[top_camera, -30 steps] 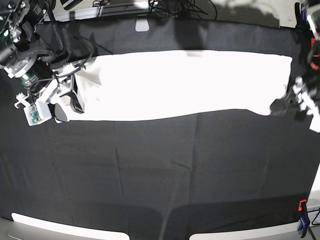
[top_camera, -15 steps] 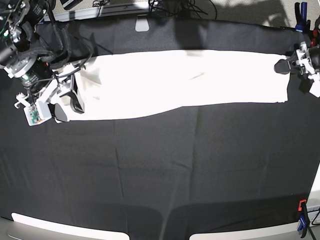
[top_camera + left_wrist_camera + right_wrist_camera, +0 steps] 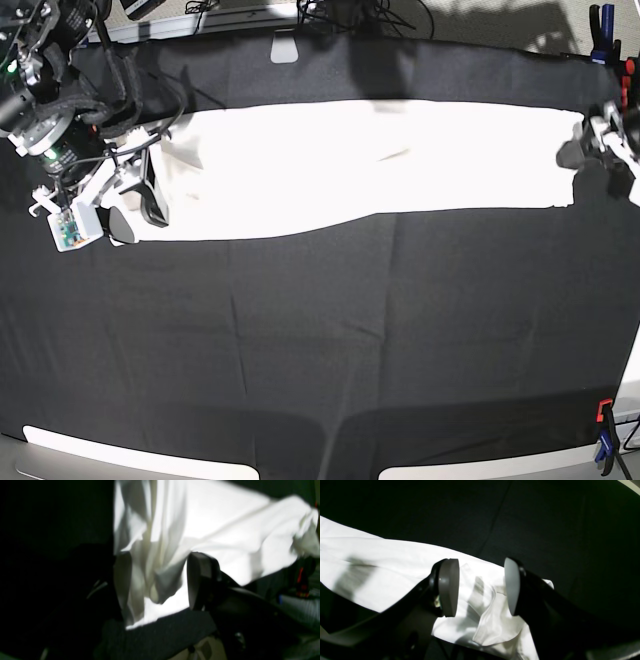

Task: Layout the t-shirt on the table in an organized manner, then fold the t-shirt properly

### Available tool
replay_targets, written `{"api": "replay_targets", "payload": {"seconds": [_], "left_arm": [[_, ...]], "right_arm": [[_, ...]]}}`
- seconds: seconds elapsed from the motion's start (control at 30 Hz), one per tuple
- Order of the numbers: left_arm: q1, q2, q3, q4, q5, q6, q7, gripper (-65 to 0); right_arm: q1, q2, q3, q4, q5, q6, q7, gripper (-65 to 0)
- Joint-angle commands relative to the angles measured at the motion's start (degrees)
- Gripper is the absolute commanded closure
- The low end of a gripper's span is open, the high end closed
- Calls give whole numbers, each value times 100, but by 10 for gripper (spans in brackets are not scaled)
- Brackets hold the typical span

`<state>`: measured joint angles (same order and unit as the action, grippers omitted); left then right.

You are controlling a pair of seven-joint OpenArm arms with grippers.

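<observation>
A: Where spread along the far half of the surface point(image 3: 320, 340), looks like what?

B: Looks like one long white band, the t-shirt point(image 3: 380, 160), running nearly from side to side. Plain white all over from the base view, with no lettering showing. Straight along the far edge, slanting along the near edge, wider at the right gripper's end than at the left gripper's.

A: And at the ends?

B: Smooth in the middle apart from one faint crease. Rumpled under the right gripper point(image 3: 481, 587), with a small flap turned up between the pads. Bunched into soft hanging folds at the other end, beside the left gripper point(image 3: 578, 154).

A: Jaws?

B: Right jaws wide apart, both grey pads clear of the cloth, hovering well above the shirt's end. Left jaws also apart in the wrist view, with a loose gather of cloth between them, not pinched as far as can be told.

A: Anything else nearby?

B: Only a red and blue clamp point(image 3: 604, 432) at the near corner, well apart from the shirt, and another at the far corner on the same side.
</observation>
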<state>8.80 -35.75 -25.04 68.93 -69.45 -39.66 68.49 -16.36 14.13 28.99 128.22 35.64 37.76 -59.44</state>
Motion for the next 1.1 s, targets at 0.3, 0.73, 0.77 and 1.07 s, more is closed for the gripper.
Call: {"api": "replay_targets", "payload": {"seconds": [0.3, 0.73, 0.77, 1.07], "left_arm": [[-138, -455, -85, 98, 52, -34, 59, -327], [-168, -2, -79, 96, 1141, 42, -308, -443], [-168, 48, -79, 96, 933, -9, -162, -443], [-164, 389, -76, 92, 551, -34, 114, -443]], "right_arm": [[33, 66, 31, 92, 81, 20, 157, -286], [33, 63, 31, 92, 83, 17, 157, -286], [33, 63, 31, 92, 83, 17, 155, -286], [33, 63, 31, 92, 81, 17, 140, -286]]}}
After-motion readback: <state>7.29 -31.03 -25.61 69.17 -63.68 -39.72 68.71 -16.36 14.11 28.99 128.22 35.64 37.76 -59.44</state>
